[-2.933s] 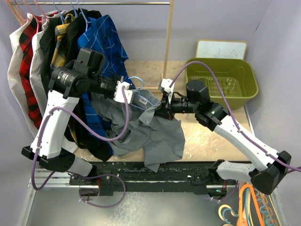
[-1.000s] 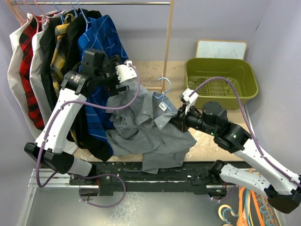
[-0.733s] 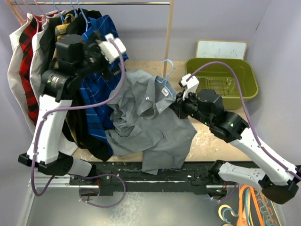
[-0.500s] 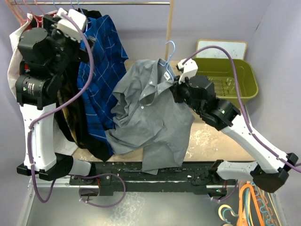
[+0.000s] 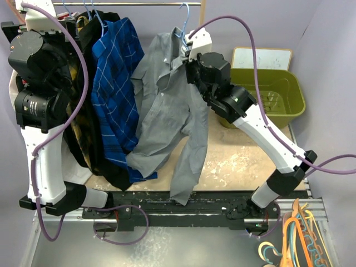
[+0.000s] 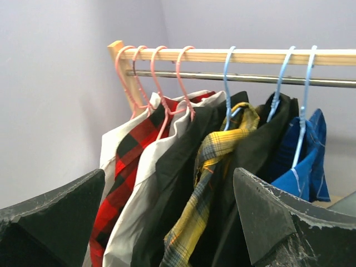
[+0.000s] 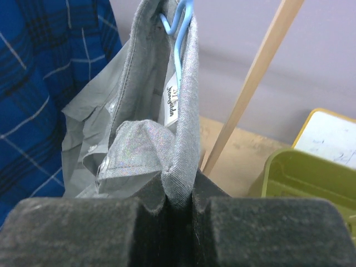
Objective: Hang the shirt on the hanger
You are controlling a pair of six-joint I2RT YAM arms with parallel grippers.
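Within the last second the grey shirt [image 5: 167,105] has risen from the desk [image 5: 239,161] — the right claw [image 7: 179,194], clenched on its collar with the light-blue hanger [image 5: 182,16] inside, has raised it to the clothes rail [image 5: 139,4]. The left claw [image 6: 167,194] has drawn back toward the hung clothes [image 6: 222,167], released and empty; only hooking seems to remain — I cannot tell if the hook already catches.

Matt woven cloth shirt [image 5: 167,100], smooth plastic hanger [image 7: 178,53].
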